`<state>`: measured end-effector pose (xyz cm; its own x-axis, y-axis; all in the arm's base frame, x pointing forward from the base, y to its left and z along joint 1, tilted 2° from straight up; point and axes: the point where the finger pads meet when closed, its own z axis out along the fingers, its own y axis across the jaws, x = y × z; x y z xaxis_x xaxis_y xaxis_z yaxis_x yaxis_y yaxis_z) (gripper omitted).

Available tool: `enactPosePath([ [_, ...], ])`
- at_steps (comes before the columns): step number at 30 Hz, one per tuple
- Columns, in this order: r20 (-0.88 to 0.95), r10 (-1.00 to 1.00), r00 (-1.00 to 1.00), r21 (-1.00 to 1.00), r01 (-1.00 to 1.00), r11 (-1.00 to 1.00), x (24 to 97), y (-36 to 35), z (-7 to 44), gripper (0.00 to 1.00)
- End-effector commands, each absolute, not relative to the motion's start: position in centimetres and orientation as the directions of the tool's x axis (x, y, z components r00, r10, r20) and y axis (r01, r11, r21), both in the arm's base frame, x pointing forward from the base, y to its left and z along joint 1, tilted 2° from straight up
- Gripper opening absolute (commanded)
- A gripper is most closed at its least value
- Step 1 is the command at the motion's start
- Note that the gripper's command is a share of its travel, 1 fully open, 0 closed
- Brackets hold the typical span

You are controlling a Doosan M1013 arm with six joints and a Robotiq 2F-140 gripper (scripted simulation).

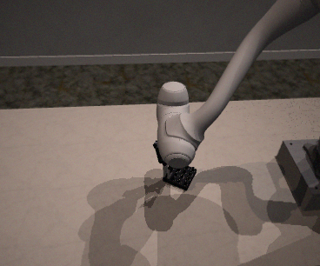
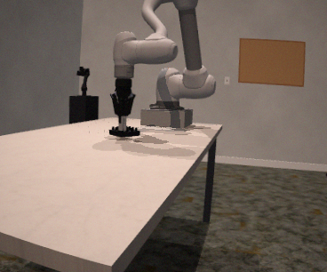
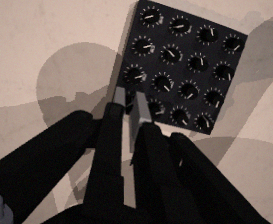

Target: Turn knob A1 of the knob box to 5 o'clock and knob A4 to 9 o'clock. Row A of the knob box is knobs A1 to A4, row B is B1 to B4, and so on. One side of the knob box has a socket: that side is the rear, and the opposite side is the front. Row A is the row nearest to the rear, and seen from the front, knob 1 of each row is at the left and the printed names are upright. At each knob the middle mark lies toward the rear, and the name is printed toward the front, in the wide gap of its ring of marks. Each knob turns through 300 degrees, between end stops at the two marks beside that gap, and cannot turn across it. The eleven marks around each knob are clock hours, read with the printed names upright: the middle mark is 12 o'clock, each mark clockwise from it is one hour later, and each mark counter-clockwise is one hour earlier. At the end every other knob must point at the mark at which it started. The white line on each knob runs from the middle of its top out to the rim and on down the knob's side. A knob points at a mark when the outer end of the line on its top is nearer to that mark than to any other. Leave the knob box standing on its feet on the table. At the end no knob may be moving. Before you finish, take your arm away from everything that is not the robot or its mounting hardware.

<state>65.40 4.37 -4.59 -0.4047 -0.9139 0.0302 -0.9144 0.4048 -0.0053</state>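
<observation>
The end effector [image 2: 123,129] [image 3: 126,103] seemingly meets the pale table's [image 1: 48,174] [image 2: 84,178] [image 3: 17,45] knob box [image 1: 179,176] [image 2: 124,132] [image 3: 179,65].

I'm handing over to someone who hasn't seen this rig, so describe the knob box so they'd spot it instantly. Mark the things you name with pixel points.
On the long pale table [image 1: 48,143] [image 2: 71,178], look directly below the white arm's downturned end. The knob box [image 1: 182,179] [image 2: 124,132] [image 3: 182,70] is the small, flat, black block there, under the jaws. Unlike the bigger grey arm base [image 1: 292,152] [image 2: 153,117], its top carries rows of round knobs with white lines.

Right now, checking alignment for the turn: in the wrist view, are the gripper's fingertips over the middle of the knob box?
No, the fingertips are at a corner of the knob box.
</observation>
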Motion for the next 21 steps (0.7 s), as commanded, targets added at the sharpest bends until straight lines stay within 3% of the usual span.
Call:
enactPosePath([
  [1, 0.030, -0.908, -0.419, -0.006, -0.908, 0.419, 65.40, 4.38, -4.58, 0.05],
  [21, 0.030, -0.892, -0.451, -0.007, -0.893, 0.451, 65.40, 4.38, -4.58, 0.05],
])
